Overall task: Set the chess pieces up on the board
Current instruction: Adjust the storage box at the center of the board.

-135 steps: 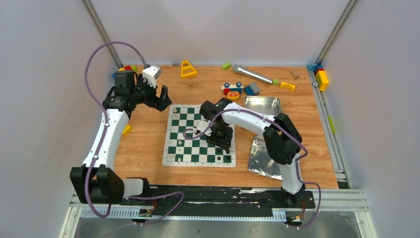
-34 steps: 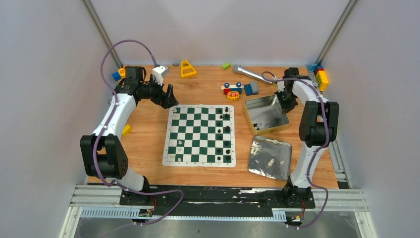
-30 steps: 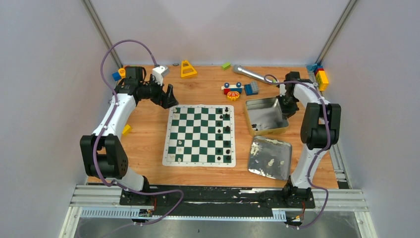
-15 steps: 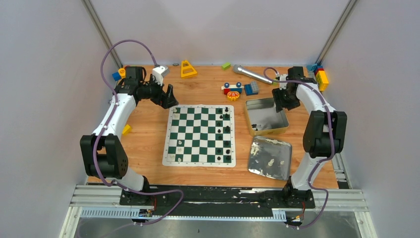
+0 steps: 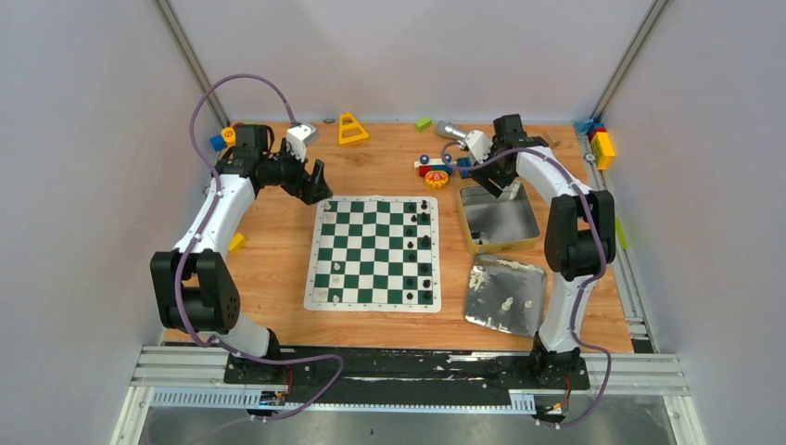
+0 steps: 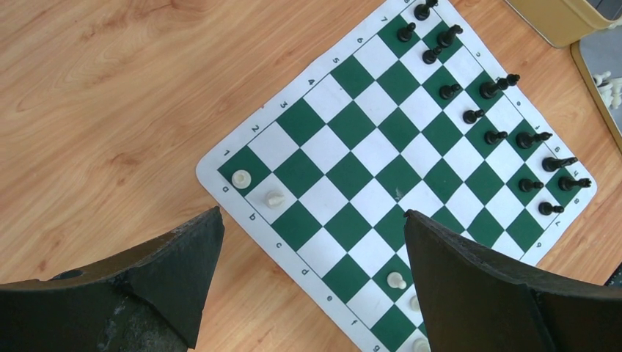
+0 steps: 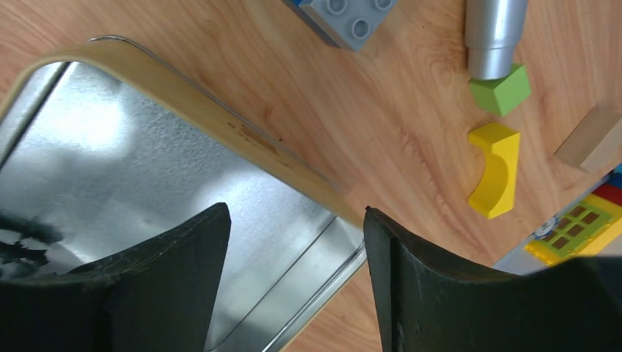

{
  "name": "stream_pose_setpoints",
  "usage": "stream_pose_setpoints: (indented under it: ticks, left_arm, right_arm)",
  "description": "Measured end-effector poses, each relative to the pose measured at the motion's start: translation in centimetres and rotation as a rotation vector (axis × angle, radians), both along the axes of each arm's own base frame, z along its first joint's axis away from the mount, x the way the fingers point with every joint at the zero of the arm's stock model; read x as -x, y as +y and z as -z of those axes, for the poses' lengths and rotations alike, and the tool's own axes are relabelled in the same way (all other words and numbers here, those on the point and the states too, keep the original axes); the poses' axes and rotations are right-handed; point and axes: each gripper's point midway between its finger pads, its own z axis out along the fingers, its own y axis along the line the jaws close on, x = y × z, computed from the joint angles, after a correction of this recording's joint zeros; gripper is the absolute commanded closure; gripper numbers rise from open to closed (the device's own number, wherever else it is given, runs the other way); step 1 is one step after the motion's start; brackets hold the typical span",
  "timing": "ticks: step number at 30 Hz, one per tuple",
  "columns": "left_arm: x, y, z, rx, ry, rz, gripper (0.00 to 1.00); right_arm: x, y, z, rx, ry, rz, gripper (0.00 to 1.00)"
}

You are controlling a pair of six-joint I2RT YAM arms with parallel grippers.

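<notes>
The green-and-white board [image 5: 375, 252] lies mid-table and also shows in the left wrist view [image 6: 381, 147]. Several black pieces [image 5: 424, 243] stand along its right columns [image 6: 506, 136]. A few cream-white pieces [image 5: 335, 270] stand on its left side [image 6: 273, 196]. My left gripper [image 5: 320, 188] hangs open and empty over the board's far left corner [image 6: 312, 213]. My right gripper [image 5: 506, 188] is open and empty above the far rim of a silver tin [image 5: 499, 219], which also shows in the right wrist view [image 7: 293, 209]. Dark pieces [image 7: 16, 238] lie in the tin [image 7: 183, 169].
A flat silver lid [image 5: 505, 295] with a few white pieces lies at the near right. Toy blocks, a yellow triangular frame and a silver microphone [image 5: 454, 133] lie along the back. Yellow [image 7: 495, 170], green [image 7: 501, 89] and grey [image 7: 345, 18] blocks lie beside the tin.
My right arm left the board and swung to the tin. In the last second its gripper moved from the tin's right rim to its far rim. The left arm stayed still.
</notes>
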Motion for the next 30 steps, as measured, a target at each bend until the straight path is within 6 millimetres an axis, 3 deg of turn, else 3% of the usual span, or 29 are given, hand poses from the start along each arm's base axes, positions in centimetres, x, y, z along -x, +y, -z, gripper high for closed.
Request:
stream_pose_setpoints:
  ticks: [7,15,20,26,30]
  left_arm:
    - [0.0,0.2,0.3,-0.013,0.001,0.002,0.0]
    - [-0.1,0.3,0.8,-0.019,0.016,-0.002,0.0]
    - [-0.1,0.3,0.8,-0.019,0.016,-0.002,0.0]
    - [-0.1,0.3,0.8,-0.018,0.016,-0.002,0.0]
    - [-0.1,0.3,0.8,-0.017,0.016,-0.002,0.0]
  right_arm:
    - [-2.2,0.1,1.0,0.082,-0.011,-0.125,0.36]
    - [-2.4,0.5,2.3,0.116,0.035,-0.195,0.67]
    - [-1.8,0.3,2.9,0.123,0.069,-0.202,0.8]
    - [-1.6,-1.5,2.4,0.111,0.09,-0.145,0.9]
    - [-1.8,-4.0,1.6,0.095,0.091,-0.058,0.95]
